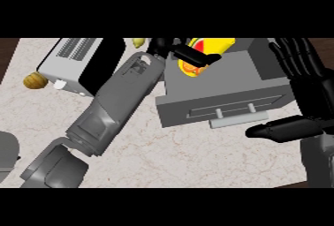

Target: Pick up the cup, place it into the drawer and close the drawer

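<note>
Drawer (pixel 222 103) is below cup (pixel 218 46), left hand (pixel 186 52) fingers curled round it, right hand (pixel 306 75) fingers straight.

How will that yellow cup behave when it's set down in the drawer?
The yellow cup looks rigid, so probably won't deform under the left hand's fingers. Its rounded wall suggests it may roll inside the drawer if laid sideways.

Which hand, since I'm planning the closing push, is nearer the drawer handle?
Right. The right hand sits just right of the drawer handle; the left hand is over the open drawer, curled round the yellow cup.
</note>
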